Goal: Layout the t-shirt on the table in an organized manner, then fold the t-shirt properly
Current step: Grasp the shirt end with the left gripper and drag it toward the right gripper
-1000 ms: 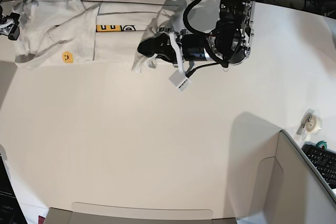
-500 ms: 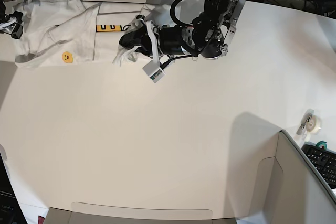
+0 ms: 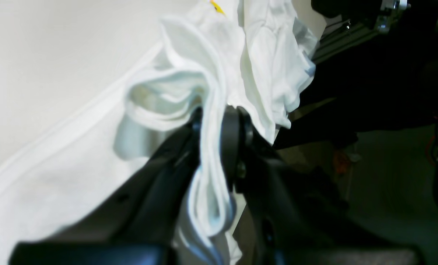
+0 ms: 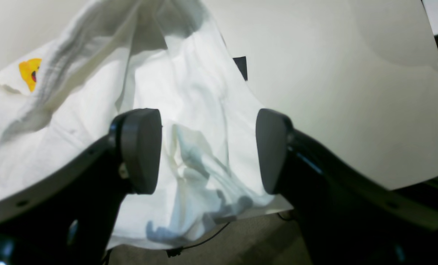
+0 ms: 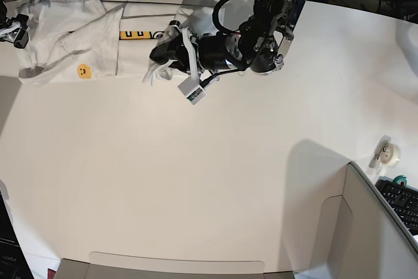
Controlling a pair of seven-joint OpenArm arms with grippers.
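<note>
Crucially, the t-shirt (image 5: 85, 37) runs lengthwise along the frame's top edge: left gripper (image 3: 213, 121) pinches its right-hand fold, right gripper (image 4: 207, 151) gapes around its upper-left corner

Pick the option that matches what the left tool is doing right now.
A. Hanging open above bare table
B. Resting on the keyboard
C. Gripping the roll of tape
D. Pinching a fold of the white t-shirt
D. In the left wrist view the left tool has its two dark fingers pressed onto a bunched fold of the t-shirt, with cloth running between them, above the table.
</note>
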